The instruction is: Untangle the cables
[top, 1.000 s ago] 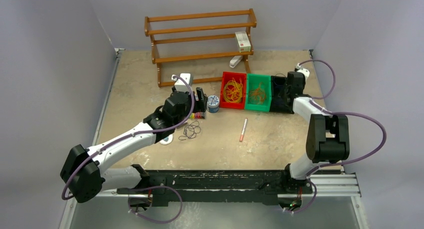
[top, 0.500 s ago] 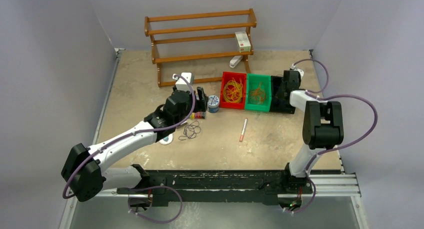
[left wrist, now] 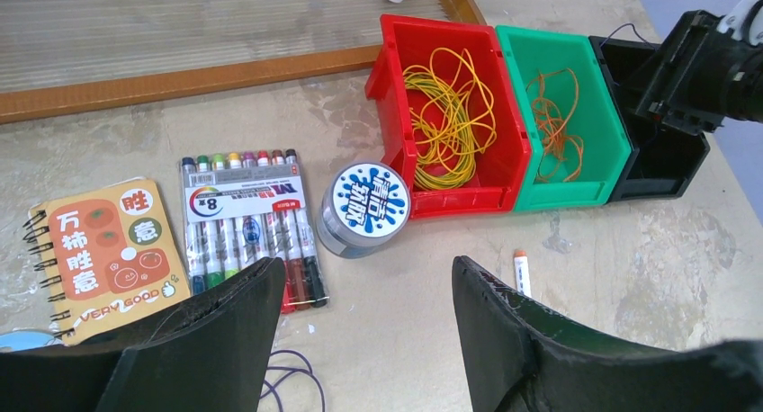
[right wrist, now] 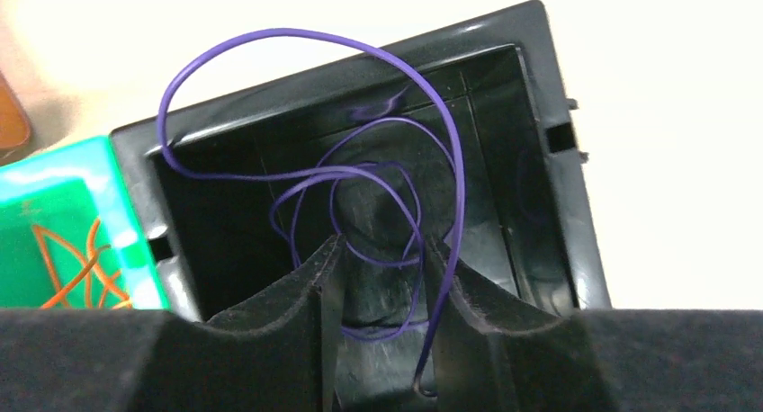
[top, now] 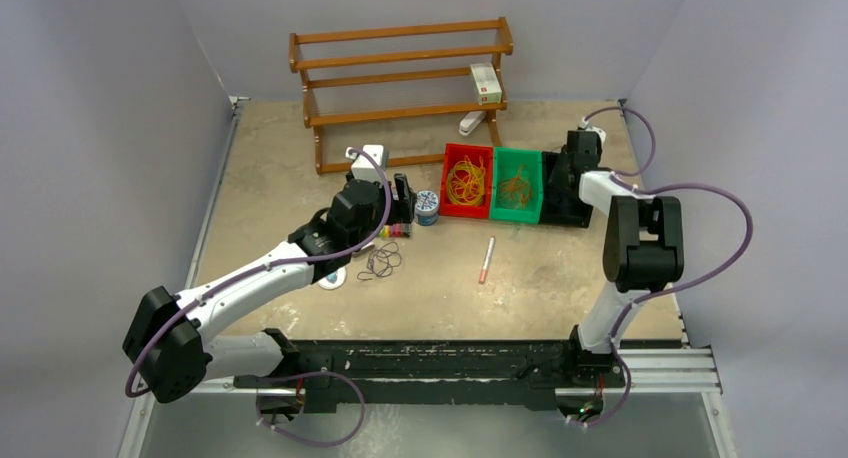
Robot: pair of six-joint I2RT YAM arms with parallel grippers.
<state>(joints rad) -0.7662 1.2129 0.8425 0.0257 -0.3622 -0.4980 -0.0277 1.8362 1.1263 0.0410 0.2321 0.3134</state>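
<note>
Right claw (right wrist: 384, 246) swung back over black bin (right wrist: 526, 106) | slightly spread, purple cable (right wrist: 460, 174) likely released | left claw (left wrist: 364, 277) spread wide.

I am looking into a robotics lab test cell. Plain grey panels (top: 100, 128) box in the counter (top: 540, 288) on the left, back and right of the overhead view. The left arm (top: 250, 278) and right arm (top: 640, 248) are bolted to a metal rail (top: 670, 363) along its bottom edge. The props look staged: a wooden rack (top: 400, 58) at upper centre, a marker pack (left wrist: 247, 223), and yellow cables (left wrist: 445, 115) lying in a red bin (left wrist: 391, 115).
</note>
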